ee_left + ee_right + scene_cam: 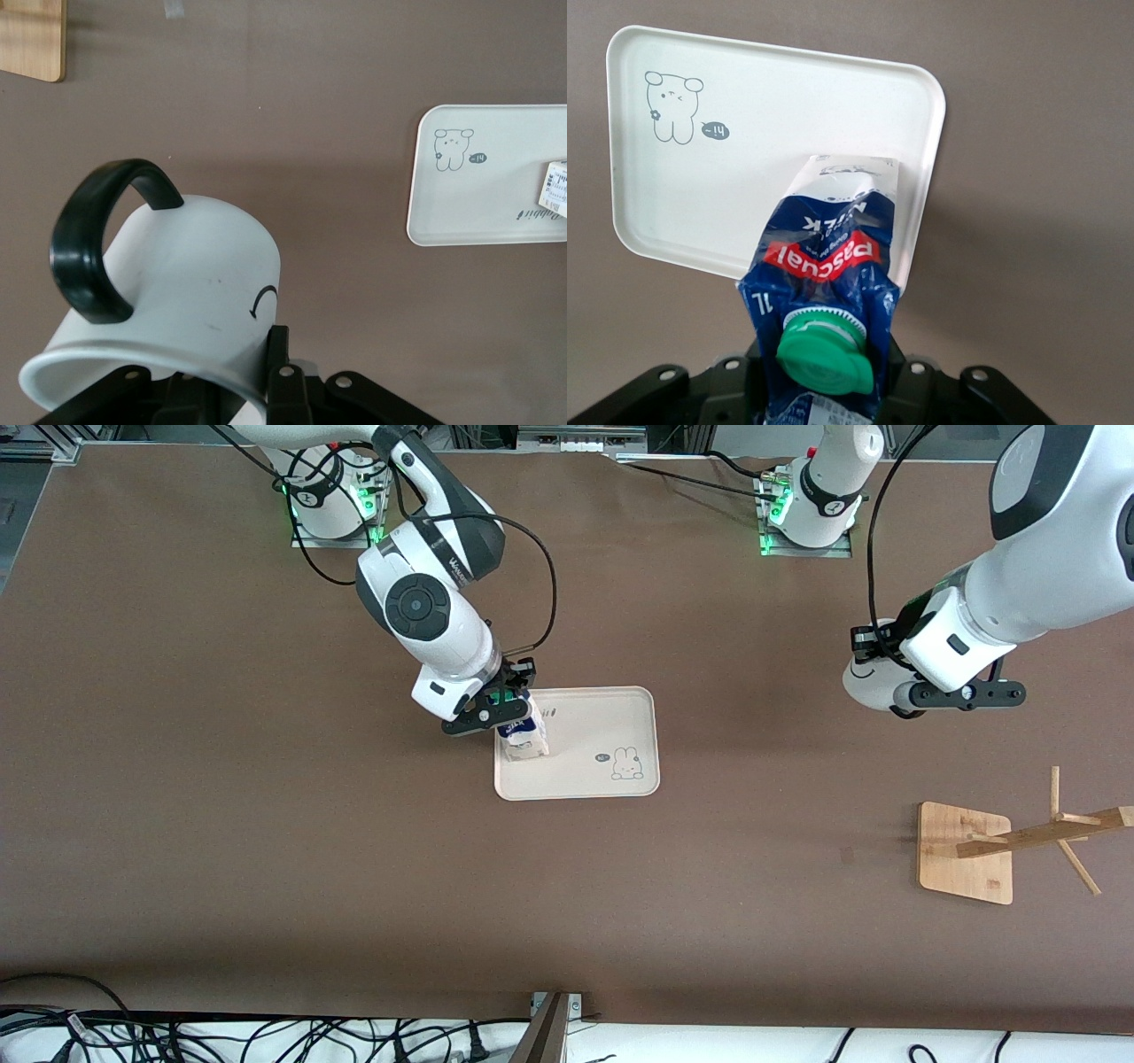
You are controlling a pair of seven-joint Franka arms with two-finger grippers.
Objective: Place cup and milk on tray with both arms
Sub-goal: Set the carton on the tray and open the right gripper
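Gripping the milk point(524, 737) over the tray point(620, 708), right pincer point(496, 710) tilts; left pincer point(895, 691) clamps the cup point(177, 283) aloft.

Brown table point(266, 850) carries a wooden rack at the left arm's end, near the edge closest to the front camera. Rack base point(964, 853) is a flat, light-wood rounded square lying on the table; one corner of it also shows in the left wrist view. Its post point(1041, 835) carries thin pegs point(1079, 868). Black cables point(266, 1036) lie along the white strip past the table's nearest edge.
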